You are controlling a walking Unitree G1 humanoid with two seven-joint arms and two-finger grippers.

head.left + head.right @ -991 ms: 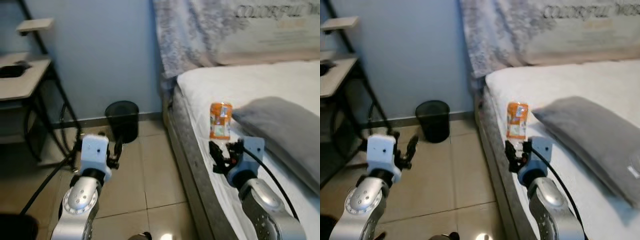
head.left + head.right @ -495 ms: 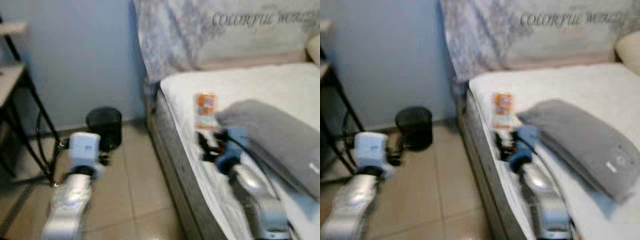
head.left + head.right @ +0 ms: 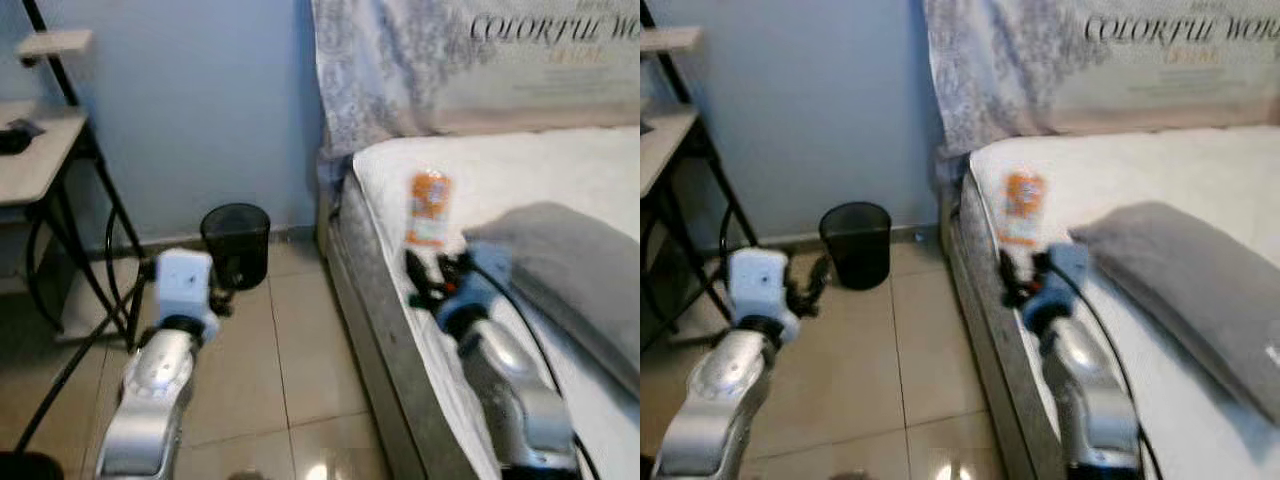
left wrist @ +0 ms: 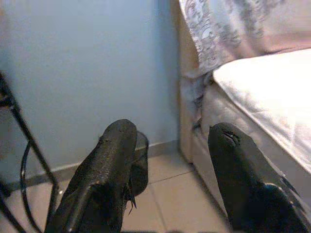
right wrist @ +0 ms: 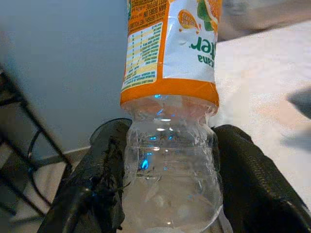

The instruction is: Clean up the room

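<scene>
Forward since a second ago, the right gripper [image 5: 170, 194] now has its jaws on either side of the bottle [image 3: 428, 207], which it holds up above the bed [image 3: 520, 170] near the edge; the clear lower part sits between the fingers [image 5: 252, 184]. To the right of the jaws lies a grey pillow [image 3: 570, 260]. Left gripper [image 4: 170, 194], jaws apart, hangs over the floor, a bin [image 3: 236, 243] ahead of it.

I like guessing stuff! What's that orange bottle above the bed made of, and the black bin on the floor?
The bottle looks like clear, glossy plastic, see-through below a printed orange label. The bin looks like dark wire mesh, perhaps metal; too blurred to be sure.
</scene>
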